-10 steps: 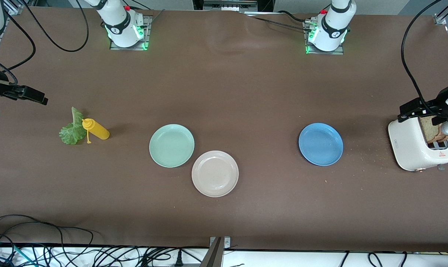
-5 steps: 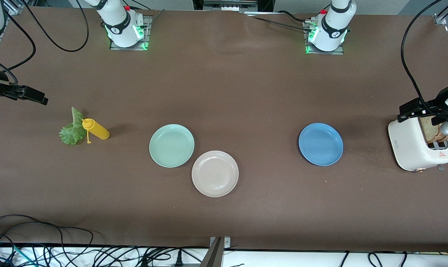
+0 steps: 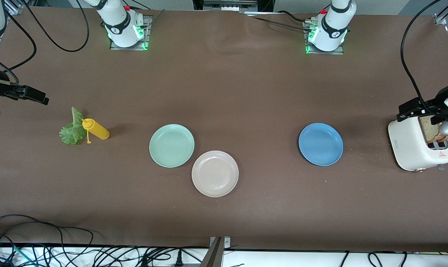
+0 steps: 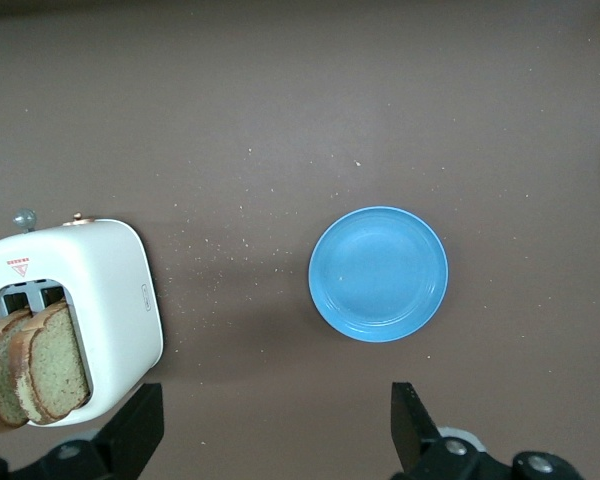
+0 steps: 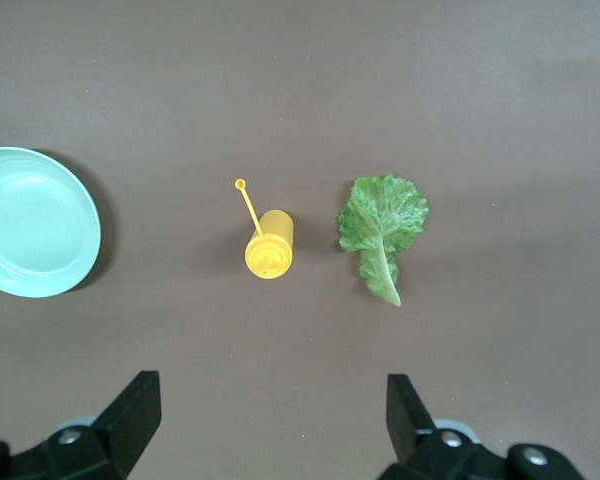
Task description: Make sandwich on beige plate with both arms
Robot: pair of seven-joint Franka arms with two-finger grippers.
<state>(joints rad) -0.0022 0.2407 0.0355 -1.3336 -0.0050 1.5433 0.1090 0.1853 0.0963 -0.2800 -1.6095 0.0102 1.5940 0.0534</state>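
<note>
On the table, the beige plate [image 3: 215,173] is lying bare, close to the green plate [image 3: 171,145] and nearer the camera. Toward the left arm's end, two bread slices [image 4: 35,365] are standing in the toaster [image 3: 418,145]; the left gripper [image 4: 275,440] is hanging over them, fingers spread, holding nothing. The blue plate [image 3: 320,144] is sitting near the toaster. Toward the right arm's end, the right gripper [image 5: 270,430] is hovering, fingers spread, above the lettuce [image 5: 383,229] and yellow bottle [image 5: 269,243].

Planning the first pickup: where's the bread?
The bread stands in the toaster at the left arm's end of the table, beside the blue plate.
</note>
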